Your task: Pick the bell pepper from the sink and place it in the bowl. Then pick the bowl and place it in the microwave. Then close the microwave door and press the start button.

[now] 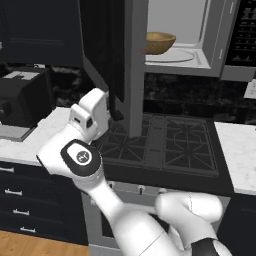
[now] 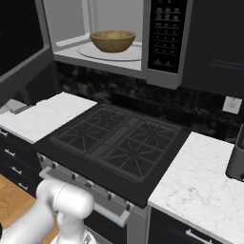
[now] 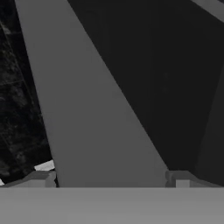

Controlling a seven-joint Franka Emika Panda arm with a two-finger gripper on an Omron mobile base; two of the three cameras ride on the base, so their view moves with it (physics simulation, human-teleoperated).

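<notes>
Hand view: your claw point(image 3: 113, 177) is spread, fingertips point(image 3: 41, 178) either side of the door point(image 3: 96, 113) edge. Bowl point(image 2: 113, 41) up in microwave point(image 2: 164, 47); panel labels unreadable.

bowl point(image 2: 113, 41): 1 | microwave point(image 2: 167, 43): 1 | stove point(image 2: 119, 143): 1 | wall outlet point(image 2: 232, 105): 1

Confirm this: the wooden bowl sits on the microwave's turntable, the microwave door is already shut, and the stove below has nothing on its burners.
One thing is wrong: the microwave door is open, swung out to the left, as the left base view shows. The wooden bowl does sit on the turntable of the microwave, and the stove carries nothing on its burners.
</notes>
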